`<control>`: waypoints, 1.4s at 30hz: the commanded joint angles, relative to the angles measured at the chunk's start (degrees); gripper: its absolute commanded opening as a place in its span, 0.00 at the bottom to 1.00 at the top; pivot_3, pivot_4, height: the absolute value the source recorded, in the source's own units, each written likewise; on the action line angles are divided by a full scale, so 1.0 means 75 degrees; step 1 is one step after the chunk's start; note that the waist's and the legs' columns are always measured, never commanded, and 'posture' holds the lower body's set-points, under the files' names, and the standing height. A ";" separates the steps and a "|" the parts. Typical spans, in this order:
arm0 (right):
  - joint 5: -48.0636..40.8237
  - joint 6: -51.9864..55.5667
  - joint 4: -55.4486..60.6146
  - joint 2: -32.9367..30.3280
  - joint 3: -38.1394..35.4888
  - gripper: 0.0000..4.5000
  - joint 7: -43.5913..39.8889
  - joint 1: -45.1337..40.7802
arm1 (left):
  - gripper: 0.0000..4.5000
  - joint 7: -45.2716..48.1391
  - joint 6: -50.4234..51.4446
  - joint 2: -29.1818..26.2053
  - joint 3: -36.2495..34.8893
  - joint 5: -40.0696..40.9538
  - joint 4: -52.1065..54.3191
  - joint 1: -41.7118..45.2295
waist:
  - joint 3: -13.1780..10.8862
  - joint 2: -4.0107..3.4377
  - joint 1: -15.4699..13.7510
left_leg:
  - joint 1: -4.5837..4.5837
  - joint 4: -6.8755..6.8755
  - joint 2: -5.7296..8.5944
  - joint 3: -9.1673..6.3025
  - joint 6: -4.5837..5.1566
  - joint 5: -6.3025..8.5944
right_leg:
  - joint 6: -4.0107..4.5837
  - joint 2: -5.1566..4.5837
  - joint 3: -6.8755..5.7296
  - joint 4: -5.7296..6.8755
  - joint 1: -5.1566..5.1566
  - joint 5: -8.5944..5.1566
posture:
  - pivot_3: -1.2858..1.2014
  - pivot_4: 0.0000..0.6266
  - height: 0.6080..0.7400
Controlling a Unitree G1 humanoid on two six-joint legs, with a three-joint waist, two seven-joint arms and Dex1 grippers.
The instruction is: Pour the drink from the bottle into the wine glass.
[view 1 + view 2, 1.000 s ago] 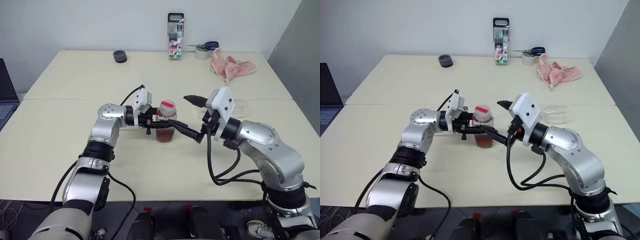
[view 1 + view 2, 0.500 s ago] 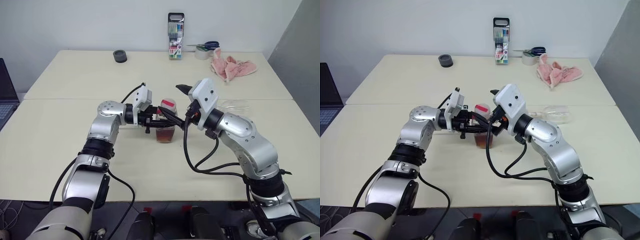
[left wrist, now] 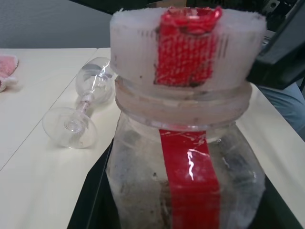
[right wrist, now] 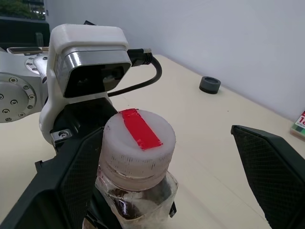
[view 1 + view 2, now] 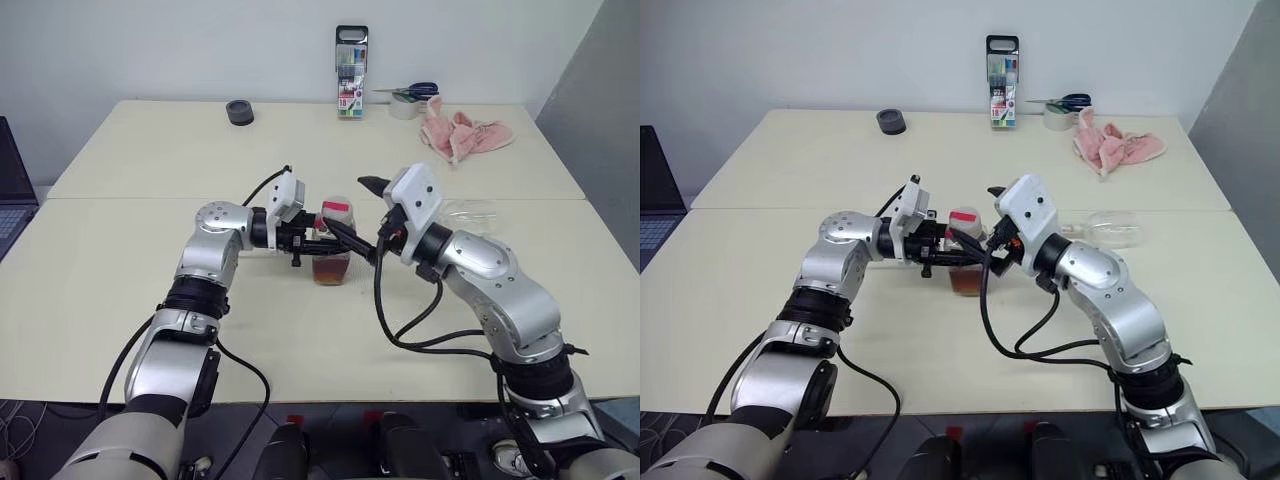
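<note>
Lighting even and bright, diffuse from overhead; cream table (image 5: 140, 260) evenly lit, no hot spots. Shadows soft and short, falling toward 6 o'clock beneath the arms. Head views sharp across the whole field, slight barrel curve along the table edges at 3 and 9 o'clock.

Left wrist view: bottle (image 3: 188, 157) very close, soft-focused; small specular glints on its red label strip. Wine glass (image 3: 81, 114) at 9 o'clock reasonably crisp, with white highlights on the bowl.

Right wrist view: cap (image 4: 138, 138) in focus, background wall evenly lit, dark fingers underexposed.
</note>
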State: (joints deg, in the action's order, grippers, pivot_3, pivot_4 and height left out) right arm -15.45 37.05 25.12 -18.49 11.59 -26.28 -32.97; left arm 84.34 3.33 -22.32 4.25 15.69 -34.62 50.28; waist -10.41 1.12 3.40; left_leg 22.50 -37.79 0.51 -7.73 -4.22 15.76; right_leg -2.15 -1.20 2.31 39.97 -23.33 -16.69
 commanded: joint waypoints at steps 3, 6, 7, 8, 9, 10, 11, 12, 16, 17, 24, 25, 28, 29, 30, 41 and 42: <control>-0.0234 0.0078 0.0347 -0.0066 -0.0333 1.00 -0.0068 -0.0056 | 0.37 -0.0004 -0.0160 -0.0027 -0.0140 0.0150 0.0162 0.0162 | 0.0000 0.0000 0.0000 | 0.0000 0.0000 0.0000 0.0000 0.0000 0.0000 | 0.0000 0.0000 0.0000 0.0000 0.0000 0.0000 | 0.52 0.24 1.00; -0.0394 0.0139 0.0441 -0.0056 -0.0294 1.00 -0.0149 -0.0057 | 0.37 -0.0034 -0.0176 -0.0014 -0.0143 0.0147 0.0171 0.0161 | 0.0000 0.0000 0.0000 | 0.0000 0.0000 0.0000 0.0000 0.0001 0.0000 | 0.0000 0.0000 0.0000 0.0000 0.0000 0.0000 | 0.52 0.24 1.00; -0.0426 0.0162 0.0470 -0.0054 -0.0272 1.00 -0.0185 -0.0058 | 0.37 -0.0049 -0.0184 -0.0009 -0.0145 0.0147 0.0179 0.0155 | 0.0000 0.0000 0.0000 | 0.0000 0.0000 0.0000 0.0000 0.0001 0.0000 | 0.0000 0.0000 0.0000 0.0000 0.0000 0.0000 | 0.52 0.24 1.00; -0.0458 0.0189 0.0493 -0.0051 -0.0257 1.00 -0.0225 -0.0059 | 0.37 -0.0063 -0.0186 -0.0003 -0.0148 0.0148 0.0185 0.0151 | 0.0000 0.0000 0.0000 | 0.0000 0.0000 0.0000 0.0000 0.0001 0.0000 | 0.0000 0.0000 0.0000 0.0000 0.0000 0.0000 | 0.52 0.24 1.00; -0.0478 0.0214 0.0503 -0.0059 -0.0243 1.00 -0.0255 -0.0063 | 0.37 -0.0072 -0.0190 0.0000 -0.0148 0.0149 0.0190 0.0145 | 0.0000 0.0000 0.0000 | 0.0000 0.0000 0.0000 0.0000 0.0001 0.0000 | 0.0000 0.0000 0.0000 0.0000 0.0000 0.0000 | 0.52 0.24 1.00; -0.0485 0.0227 0.0502 -0.0064 -0.0236 1.00 -0.0268 -0.0069 | 0.37 -0.0079 -0.0198 0.0001 -0.0147 0.0148 0.0189 0.0136 | 0.0000 0.0000 0.0001 | 0.0000 0.0000 0.0000 0.0000 0.0001 0.0000 | 0.0000 0.0000 0.0000 0.0000 0.0000 0.0000 | 0.52 0.24 1.00; -0.0502 0.0235 0.0494 -0.0067 -0.0242 1.00 -0.0274 -0.0076 | 0.37 -0.0083 -0.0215 0.0003 -0.0146 0.0143 0.0171 0.0135 | 0.0000 0.0000 0.0000 | 0.0000 0.0000 0.0000 0.0000 0.0001 0.0000 | 0.0000 0.0000 0.0000 0.0000 0.0000 0.0000 | 0.52 0.24 1.00; -0.0509 0.0238 0.0485 -0.0072 -0.0244 1.00 -0.0279 -0.0082 | 0.37 -0.0086 -0.0233 0.0003 -0.0147 0.0139 0.0149 0.0135 | 0.0000 0.0000 -0.0001 | 0.0000 0.0000 0.0000 0.0000 0.0001 0.0000 | 0.0000 0.0000 0.0000 0.0000 0.0000 0.0000 | 0.52 0.24 1.00; -0.0559 0.0267 0.0479 -0.0060 -0.0259 1.00 -0.0283 -0.0103 | 0.37 -0.0099 -0.0311 0.0006 -0.0154 0.0135 0.0088 0.0138 | 0.0000 0.0000 -0.0001 | 0.0000 0.0000 0.0000 0.0000 0.0000 0.0000 | 0.0000 0.0000 0.0000 0.0000 0.0000 0.0000 | 0.52 0.24 1.00; -0.0583 0.0280 0.0484 -0.0049 -0.0261 1.00 -0.0281 -0.0105 | 0.37 -0.0102 -0.0335 0.0005 -0.0159 0.0140 0.0086 0.0129 | 0.0000 0.0000 -0.0001 | 0.0000 0.0000 0.0000 0.0000 0.0000 0.0000 | 0.0000 0.0000 0.0000 0.0000 0.0000 0.0000 | 0.52 0.24 1.00; -0.0750 0.0375 0.0500 -0.0005 -0.0266 1.00 -0.0361 -0.0156 | 0.37 -0.0164 -0.0435 0.0017 -0.0206 0.0202 0.0112 0.0047 | 0.0000 0.0000 -0.0002 | 0.0000 0.0000 0.0000 0.0000 0.0001 0.0000 | 0.0000 0.0000 0.0000 0.0000 0.0000 0.0000 | 0.52 0.24 1.00; -0.0766 0.0391 0.0512 -0.0008 -0.0269 1.00 -0.0371 -0.0158 | 0.37 -0.0173 -0.0442 0.0020 -0.0207 0.0212 0.0128 0.0030 | 0.0000 0.0000 -0.0001 | 0.0000 0.0000 0.0000 0.0000 0.0001 0.0000 | 0.0000 0.0000 0.0000 0.0000 0.0000 0.0000 | 0.52 0.24 1.00; -0.0835 0.0466 0.0540 -0.0011 -0.0286 1.00 -0.0384 -0.0171 | 0.37 -0.0185 -0.0438 0.0034 -0.0211 0.0238 0.0161 0.0002 | 0.0000 0.0000 -0.0001 | 0.0000 0.0000 0.0000 0.0000 0.0001 0.0000 | 0.0000 0.0000 0.0000 0.0000 0.0000 0.0000 | 0.52 0.24 1.00; -0.0878 0.0498 0.0545 -0.0004 -0.0298 1.00 -0.0386 -0.0178 | 0.37 -0.0183 -0.0430 0.0044 -0.0210 0.0248 0.0176 -0.0005 | 0.0000 0.0000 -0.0001 | 0.0000 0.0000 0.0000 0.0000 0.0001 0.0000 | 0.0000 0.0000 0.0000 0.0000 0.0000 0.0000 | 0.52 0.24 1.00; -0.0922 0.0530 0.0565 -0.0005 -0.0311 1.00 -0.0384 -0.0179 | 0.37 -0.0187 -0.0414 0.0054 -0.0205 0.0257 0.0209 -0.0016 | 0.0000 0.0000 -0.0001 | 0.0000 0.0000 0.0000 0.0000 0.0001 0.0000 | 0.0000 0.0000 0.0000 0.0000 0.0000 0.0000 | 0.52 0.24 1.00; -0.1386 0.0922 0.0479 0.0132 -0.0426 1.00 -0.0333 -0.0392 | 0.37 -0.0283 -0.0191 0.0203 -0.0156 0.0387 0.0571 -0.0054 | 0.0000 0.0000 -0.0001 | -0.0001 0.0000 -0.0001 -0.0001 0.0001 0.0000 | 0.0000 0.0000 0.0000 0.0000 0.0000 0.0000 | 0.52 0.24 1.00; -0.1413 0.0939 0.0467 0.0143 -0.0433 1.00 -0.0330 -0.0408 | 0.37 -0.0287 -0.0180 0.0207 -0.0147 0.0389 0.0605 -0.0065 | 0.0000 0.0000 -0.0001 | -0.0001 0.0000 -0.0001 -0.0002 0.0001 0.0000 | 0.0000 0.0000 -0.0001 0.0000 0.0000 0.0000 | 0.52 0.24 1.00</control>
State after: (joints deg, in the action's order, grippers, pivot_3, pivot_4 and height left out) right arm -24.99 44.27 26.53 -17.66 9.94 -28.69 -35.06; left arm 82.60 2.11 -20.93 4.19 17.01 -33.10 49.64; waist -10.41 1.12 3.39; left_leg 22.50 -37.79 0.50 -7.74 -4.21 15.76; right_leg -2.15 -1.20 2.30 39.97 -23.33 -16.69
